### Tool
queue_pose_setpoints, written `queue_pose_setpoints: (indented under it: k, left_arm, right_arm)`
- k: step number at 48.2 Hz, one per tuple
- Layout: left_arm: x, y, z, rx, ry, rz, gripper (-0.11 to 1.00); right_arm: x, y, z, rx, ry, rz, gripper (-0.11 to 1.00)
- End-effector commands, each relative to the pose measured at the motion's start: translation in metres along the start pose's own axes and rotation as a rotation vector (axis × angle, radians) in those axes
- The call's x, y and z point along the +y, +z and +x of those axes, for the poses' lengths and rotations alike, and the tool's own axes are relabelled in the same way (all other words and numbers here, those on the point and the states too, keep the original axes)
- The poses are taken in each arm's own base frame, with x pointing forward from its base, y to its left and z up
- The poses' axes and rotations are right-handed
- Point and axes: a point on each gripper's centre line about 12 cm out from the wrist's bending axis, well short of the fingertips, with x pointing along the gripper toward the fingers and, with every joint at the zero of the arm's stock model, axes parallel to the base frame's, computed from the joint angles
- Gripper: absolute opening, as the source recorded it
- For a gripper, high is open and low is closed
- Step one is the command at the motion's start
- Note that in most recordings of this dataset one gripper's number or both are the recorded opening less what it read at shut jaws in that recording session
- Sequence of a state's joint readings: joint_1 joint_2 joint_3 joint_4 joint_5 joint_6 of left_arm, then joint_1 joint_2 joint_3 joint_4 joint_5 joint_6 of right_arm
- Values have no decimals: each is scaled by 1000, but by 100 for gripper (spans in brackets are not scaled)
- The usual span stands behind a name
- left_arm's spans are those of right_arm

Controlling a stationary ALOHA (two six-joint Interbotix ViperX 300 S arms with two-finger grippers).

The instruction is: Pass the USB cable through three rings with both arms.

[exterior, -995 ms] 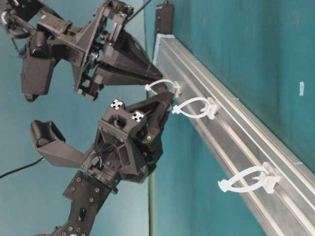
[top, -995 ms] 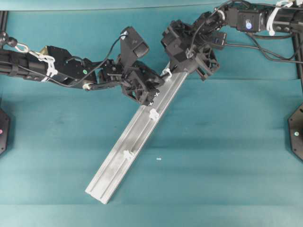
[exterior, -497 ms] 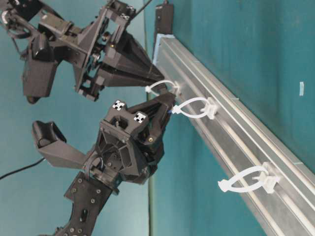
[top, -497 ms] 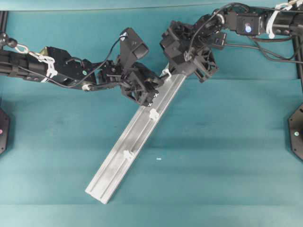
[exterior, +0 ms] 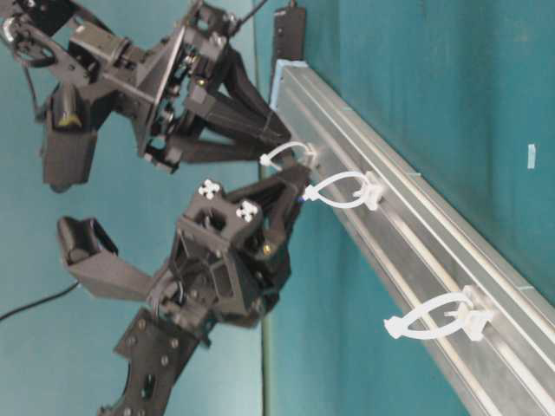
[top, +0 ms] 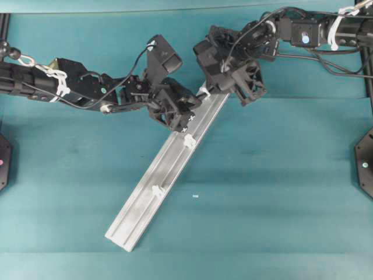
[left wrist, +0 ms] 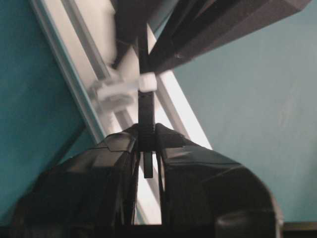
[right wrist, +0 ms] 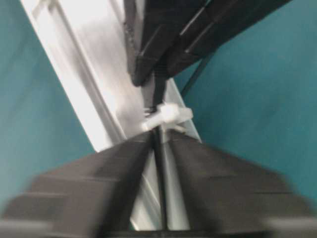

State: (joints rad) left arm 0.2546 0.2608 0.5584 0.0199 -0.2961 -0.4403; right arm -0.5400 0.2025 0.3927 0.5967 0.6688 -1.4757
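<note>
Thin black USB cable [left wrist: 146,106] runs through the top white translucent plastic ring [left wrist: 146,82] at upper end of long silver aluminium rail [top: 152,198], on teal tabletop [top: 280,192]. Left hand [left wrist: 146,139] is pinched shut on the cable just below that ring, same as 1 s ago. Right hand [exterior: 270,143] on the ring's other side: fingers [exterior: 247,91] now spread apart vs. closed earlier, wrist rolled a bit. Other 2 rings [top: 189,140] [top: 156,191] have no cable through them, unchanged.
</note>
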Motion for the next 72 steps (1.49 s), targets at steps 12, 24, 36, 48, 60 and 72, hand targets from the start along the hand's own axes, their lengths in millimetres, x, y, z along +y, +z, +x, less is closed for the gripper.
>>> queue_pose_setpoints:
  k: [12, 24, 36, 48, 60, 72]
  left_arm:
    - [-5, 5, -27, -24, -17, 2, 8]
    - [-8, 1, -29, -14, -24, -22, 8]
    - [-16, 4, -41, -27, -44, -28, 8]
    - [-19, -3, -50, -12, -52, -53, 8]
    - [-23, -2, -50, -16, -61, -49, 8]
    - [-24, 0, -48, -20, -62, -50, 8]
  right_arm:
    - [3, 4, -16, -22, -80, 228, 86]
    - [24, 17, -26, -42, -82, 228, 86]
    - [27, 38, -24, -86, -146, 210, 86]
    - [27, 52, -18, -69, -170, 104, 84]
    - [27, 50, -6, -35, -156, 68, 84]
    - [27, 55, 7, 8, -153, -24, 84]
